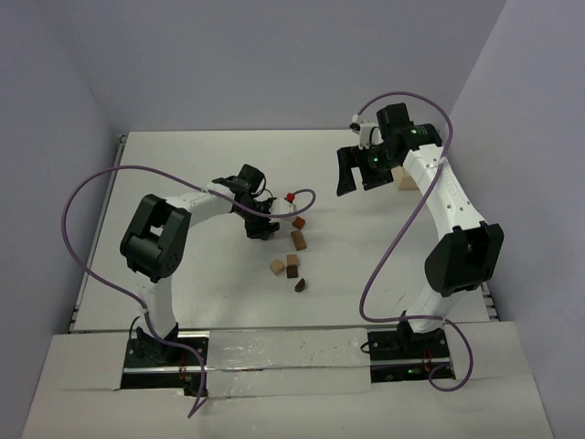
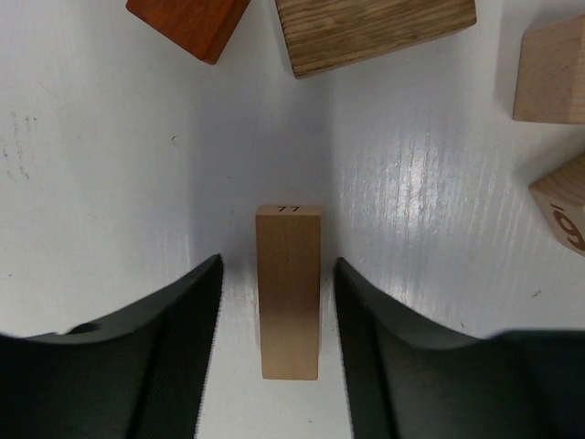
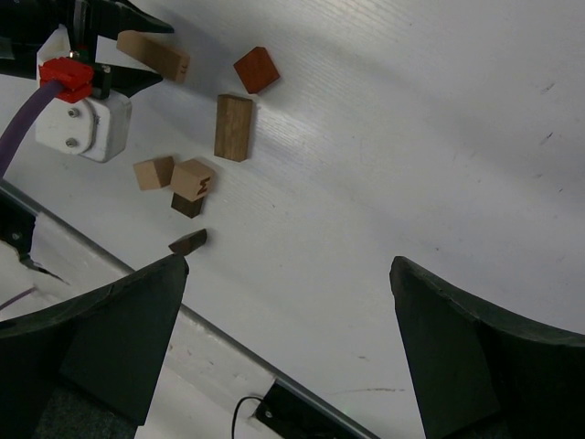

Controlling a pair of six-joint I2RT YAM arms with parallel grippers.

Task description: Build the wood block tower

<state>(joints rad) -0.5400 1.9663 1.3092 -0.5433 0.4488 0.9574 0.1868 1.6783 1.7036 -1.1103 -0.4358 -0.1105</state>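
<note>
The long tan block (image 2: 289, 293) lies lengthwise between the left pincer (image 2: 277, 274)'s spread jaws, untouched; the right pincer (image 3: 288, 265), wide open, hangs well apart.

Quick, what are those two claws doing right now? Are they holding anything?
Left gripper: open, straddling a light tan rectangular wooden block without touching it.
Right gripper: open, holding nothing.

place: robot lab test cell | evidence: left arm (image 1: 160, 233) + right arm (image 1: 454, 215) bolted to white table (image 1: 183, 165) | plain pale walls (image 1: 274, 64) boxing it in | loose purple cables (image 1: 80, 192)
</note>
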